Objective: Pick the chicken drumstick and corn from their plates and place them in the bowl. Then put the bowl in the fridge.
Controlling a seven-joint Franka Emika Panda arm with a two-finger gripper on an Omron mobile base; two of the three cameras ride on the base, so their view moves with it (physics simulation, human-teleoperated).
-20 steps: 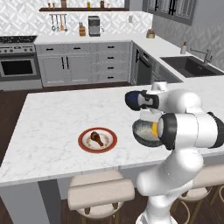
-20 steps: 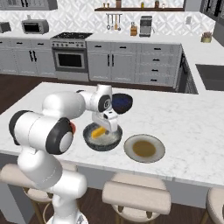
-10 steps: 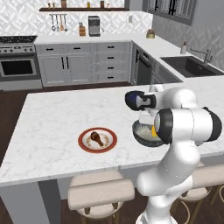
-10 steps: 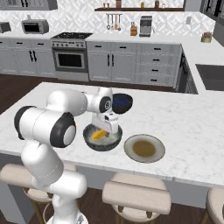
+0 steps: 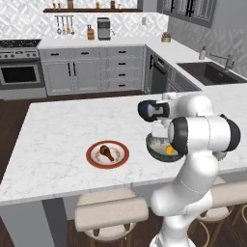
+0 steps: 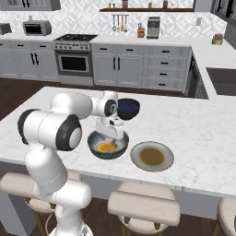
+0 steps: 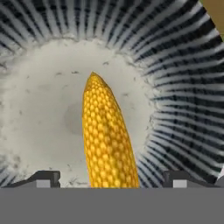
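Marble island (image 5: 58, 140), pincer (image 7: 111, 177) spread apart, seemingly clear of corn (image 7: 107, 140) in bowl (image 7: 39, 113)

Under my hand the corn (image 7: 107, 140) looks bumpy and faintly glossy. The bowl (image 7: 39, 113) has a matt, speckled, stone-like inside and a ribbed dark outside. My arm's shell is smooth glossy white plastic; the counter (image 5: 58, 130) is polished veined marble.

The short yellow corn cob (image 7: 107, 140) lies inside the wide grey ribbed bowl (image 6: 94, 148) on its pale speckled floor, while the brown roasted drumstick (image 5: 106, 152) rests on the white red-rimmed plate (image 5: 92, 159).
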